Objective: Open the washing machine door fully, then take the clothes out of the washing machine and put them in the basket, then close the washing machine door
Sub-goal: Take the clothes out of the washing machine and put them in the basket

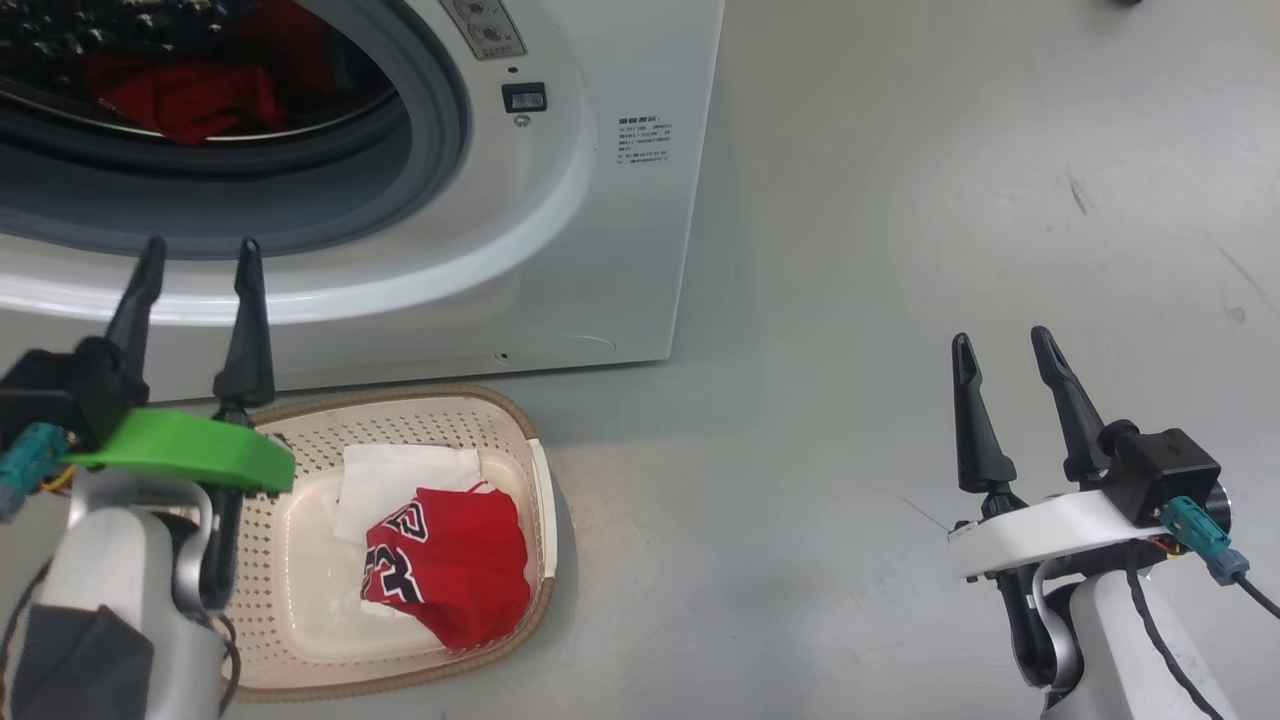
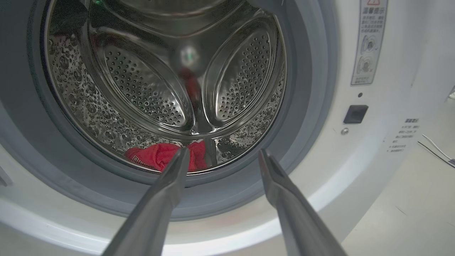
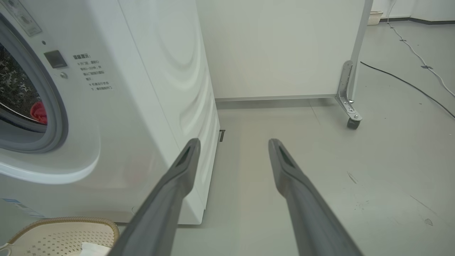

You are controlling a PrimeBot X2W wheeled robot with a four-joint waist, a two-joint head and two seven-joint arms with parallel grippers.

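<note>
Gloss, metal, rubber, cloth and plastic around the washing machine

Its casing is smooth white with a soft gloss. The gasket looks like matt grey rubber, and the drum is mirror-bright perforated metal. The clothes are soft cloth: red jersey with a printed number over plain white fabric. The basket is cream perforated plastic with a brown woven-look rim. The left gripper and right gripper look like matt dark plastic. The floor is smooth grey, lightly scuffed.
</note>
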